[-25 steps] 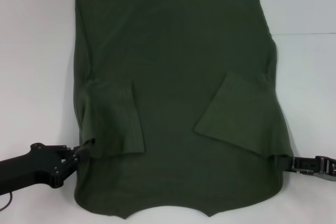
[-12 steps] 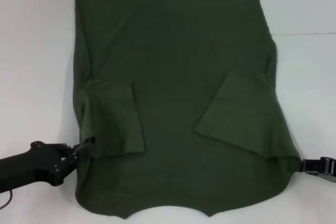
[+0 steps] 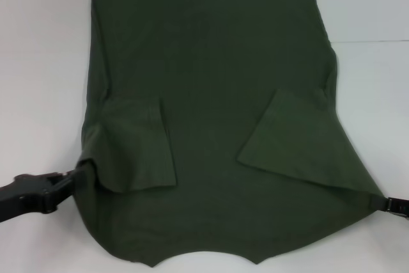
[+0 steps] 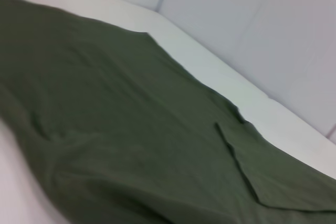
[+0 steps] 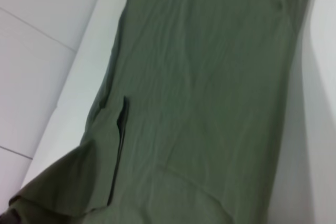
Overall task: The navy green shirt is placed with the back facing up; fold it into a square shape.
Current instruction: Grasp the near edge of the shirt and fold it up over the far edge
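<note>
- We see the navy green shirt (image 3: 211,119) lying flat on the white table (image 3: 38,62), its neck end toward us and its hem at the far side.
- Both short sleeves are already folded inward onto the body: the left sleeve (image 3: 137,148) lies as a flap near the left edge, the right sleeve (image 3: 291,142) as a slanted flap near the right edge.
- Our left gripper (image 3: 67,180) is at the shirt's left shoulder corner, fingers clenched on the fabric, which is drawn out to a point toward it.
- Our right gripper (image 3: 386,204) is at the right shoulder corner, mostly out of view at the picture's edge; the cloth is stretched to a taut tip there, so we judge it is pinching that corner.
- We judge the task to be at an early to middle stage: sleeves are in, but the long body is not yet folded.
- What is left, in our reading, is carrying the neck end toward the hem to shorten the shirt into a square.
</note>
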You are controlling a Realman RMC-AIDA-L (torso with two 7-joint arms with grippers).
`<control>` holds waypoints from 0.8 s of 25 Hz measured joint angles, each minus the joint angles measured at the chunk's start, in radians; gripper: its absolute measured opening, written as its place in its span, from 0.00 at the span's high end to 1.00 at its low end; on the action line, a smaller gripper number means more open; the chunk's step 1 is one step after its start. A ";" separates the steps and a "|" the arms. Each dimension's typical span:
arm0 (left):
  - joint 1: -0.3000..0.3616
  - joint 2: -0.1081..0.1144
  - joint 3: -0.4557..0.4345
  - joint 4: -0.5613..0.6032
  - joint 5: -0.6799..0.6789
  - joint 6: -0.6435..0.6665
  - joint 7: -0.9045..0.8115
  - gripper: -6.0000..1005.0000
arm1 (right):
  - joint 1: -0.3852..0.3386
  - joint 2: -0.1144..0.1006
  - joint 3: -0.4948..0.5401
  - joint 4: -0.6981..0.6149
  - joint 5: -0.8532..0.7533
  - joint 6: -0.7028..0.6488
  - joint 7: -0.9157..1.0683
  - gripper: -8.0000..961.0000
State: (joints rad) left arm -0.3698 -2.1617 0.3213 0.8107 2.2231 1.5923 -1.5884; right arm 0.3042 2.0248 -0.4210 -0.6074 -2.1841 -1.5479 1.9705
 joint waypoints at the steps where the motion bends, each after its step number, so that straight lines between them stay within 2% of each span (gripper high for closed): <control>1: 0.005 0.001 -0.007 0.006 0.002 0.001 -0.014 0.93 | -0.003 0.000 0.008 0.000 0.000 -0.005 -0.007 0.94; 9: 0.045 -0.001 -0.027 0.025 0.007 0.039 -0.071 0.93 | -0.028 -0.016 0.085 -0.003 -0.001 -0.066 -0.060 0.93; 20: 0.110 -0.003 -0.045 0.037 0.024 0.178 -0.075 0.93 | -0.078 -0.049 0.167 -0.013 -0.001 -0.160 -0.116 0.92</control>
State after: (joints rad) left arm -0.2599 -2.1644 0.2767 0.8480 2.2475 1.7706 -1.6636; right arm 0.2266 1.9758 -0.2539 -0.6208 -2.1847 -1.7080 1.8546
